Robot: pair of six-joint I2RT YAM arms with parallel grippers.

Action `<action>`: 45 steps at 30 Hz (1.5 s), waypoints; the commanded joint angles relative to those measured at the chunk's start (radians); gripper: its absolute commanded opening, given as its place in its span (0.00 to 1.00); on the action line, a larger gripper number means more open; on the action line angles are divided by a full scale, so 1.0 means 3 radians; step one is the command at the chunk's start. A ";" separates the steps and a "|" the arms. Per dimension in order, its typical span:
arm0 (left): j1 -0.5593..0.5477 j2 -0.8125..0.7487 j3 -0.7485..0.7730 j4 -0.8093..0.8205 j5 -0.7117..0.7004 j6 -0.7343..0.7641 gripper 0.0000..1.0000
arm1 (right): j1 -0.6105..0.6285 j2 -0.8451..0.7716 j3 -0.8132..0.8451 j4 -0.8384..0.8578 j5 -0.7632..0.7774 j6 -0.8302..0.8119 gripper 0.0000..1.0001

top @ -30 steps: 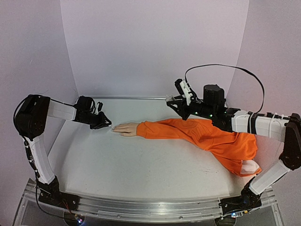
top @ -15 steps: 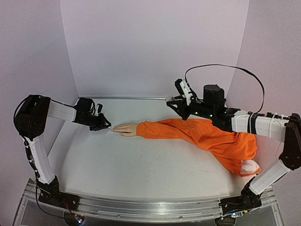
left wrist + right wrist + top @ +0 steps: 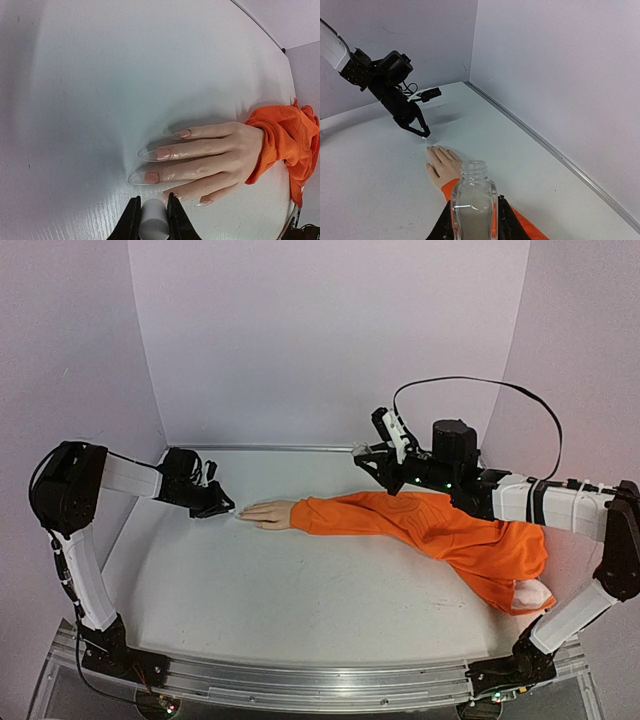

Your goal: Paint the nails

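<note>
The black fingers (image 3: 131,226) of the left gripper (image 3: 226,509) are pinched narrow on a small white cylinder (image 3: 152,225), just short of the long, pointed, glossy nails (image 3: 150,177). The nearest nail lies just beside the cylinder's end; contact cannot be told. The nails belong to a smooth, pale flesh-coloured mannequin hand (image 3: 268,513) that lies palm-down toward the far left of the matte white desk (image 3: 300,610), fingertips aimed at its left edge. It emerges from the ribbed cuff of a crumpled orange knit sleeve (image 3: 430,525). The right gripper (image 3: 473,227), above the sleeve, is clamped on a clear glass bottle (image 3: 473,200).
</note>
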 commanded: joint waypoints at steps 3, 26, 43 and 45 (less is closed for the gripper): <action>0.0031 -0.0119 0.0111 -0.0030 -0.0111 0.0108 0.00 | -0.0014 -0.0044 0.0088 0.0232 -0.0054 0.0037 0.00; -0.0095 -0.0287 0.0229 -0.0183 0.0035 0.0189 0.00 | -0.0015 -0.0036 0.0089 0.0235 -0.0068 0.0042 0.00; -0.0099 -0.0150 0.0237 -0.0159 -0.0056 0.0188 0.00 | -0.0014 -0.0045 0.0083 0.0236 -0.0059 0.0037 0.00; -0.0097 -0.0144 0.0234 -0.0164 -0.0069 0.0195 0.00 | -0.0015 -0.0045 0.0078 0.0235 -0.0057 0.0037 0.00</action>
